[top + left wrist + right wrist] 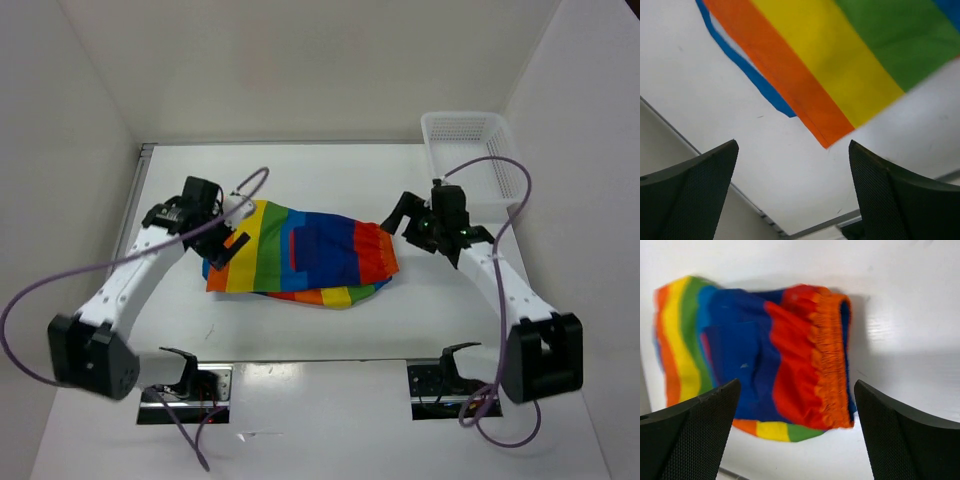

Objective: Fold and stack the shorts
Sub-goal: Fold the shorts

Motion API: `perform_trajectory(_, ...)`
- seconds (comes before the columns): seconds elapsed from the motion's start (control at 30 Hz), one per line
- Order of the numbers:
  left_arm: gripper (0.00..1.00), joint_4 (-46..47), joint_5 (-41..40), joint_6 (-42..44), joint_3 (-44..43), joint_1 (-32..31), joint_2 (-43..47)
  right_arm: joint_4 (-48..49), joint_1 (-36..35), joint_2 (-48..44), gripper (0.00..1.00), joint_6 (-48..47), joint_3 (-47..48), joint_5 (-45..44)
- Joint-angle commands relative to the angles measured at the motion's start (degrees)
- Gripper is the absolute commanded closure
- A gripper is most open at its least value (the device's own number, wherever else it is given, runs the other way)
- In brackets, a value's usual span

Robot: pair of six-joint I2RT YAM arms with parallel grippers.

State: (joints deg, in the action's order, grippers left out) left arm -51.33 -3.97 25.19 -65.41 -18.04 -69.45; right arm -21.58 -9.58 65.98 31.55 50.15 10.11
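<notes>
**A:** Midway across the table [300, 180], what lies there?

**B:** The shorts [305, 258], in a flattened, rumpled heap. The orange waistband [830, 355] points right and the striped hem points left.

**A:** And the left gripper [228, 238]?

**B:** It hangs at the left edge of the shorts. Its jaws are spread wide with nothing between them.

**A:** The right gripper [398, 215]?

**B:** That one is just beside the waistband end, also spread and empty.

**A:** Anything else?

**B:** A white mesh basket [445, 130] sits at the far right corner, well apart from the shorts.
</notes>
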Motion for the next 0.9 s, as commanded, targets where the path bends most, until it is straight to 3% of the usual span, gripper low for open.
perform_trajectory(0.0, 0.02, 5.8, 4.2, -7.5, -0.8, 10.4, -9.3, 4.5, 0.4, 5.9, 0.01, 4.8, -3.7, -1.5)
perform_trajectory(0.03, 0.00, 6.6, 5.9, -8.7, -1.6, 16.4, -12.2, 7.4, 0.4, 6.4, 0.01, 4.8, -4.5, -1.5)
perform_trajectory(0.2, 0.00, 9.8, 19.0, -12.8, -3.9, 27.9, -19.9, 12.3, -0.2, 10.4, 0.01, 2.9, -6.4, 0.8)
perform_trajectory(0.5, 0.00, 13.0, 34.4, -12.0, 0.2, 29.2, -26.8, 15.2, -1.4, 19.4, 0.01, 1.1, -7.4, 5.2)
perform_trajectory(0.67, 0.00, 13.7, 35.3, -13.2, 1.4, 29.2, -31.7, 15.8, -3.4, 20.5, 0.04, 1.7, -7.4, 6.0)
perform_trajectory(0.77, 0.00, 14.2, 35.3, -13.2, 1.4, 29.2, -33.2, 14.5, -3.4, 20.5, 0.13, 1.7, -7.4, 6.0)
perform_trajectory(0.8, 0.04, 14.2, 35.3, -13.2, 1.4, 29.2, -34.7, 13.6, -3.4, 20.5, 0.17, 1.7, -8.0, 6.0)
perform_trajectory(0.83, 0.20, 13.5, 35.3, -13.2, 0.9, 29.2, -35.3, 12.9, -3.4, 20.0, 0.28, 2.3, -8.7, 6.0)
perform_trajectory(0.87, 0.29, 13.5, 35.3, -13.2, 0.2, 29.2, -36.0, 12.9, -3.4, 20.0, 0.35, 2.8, -8.7, 6.0)
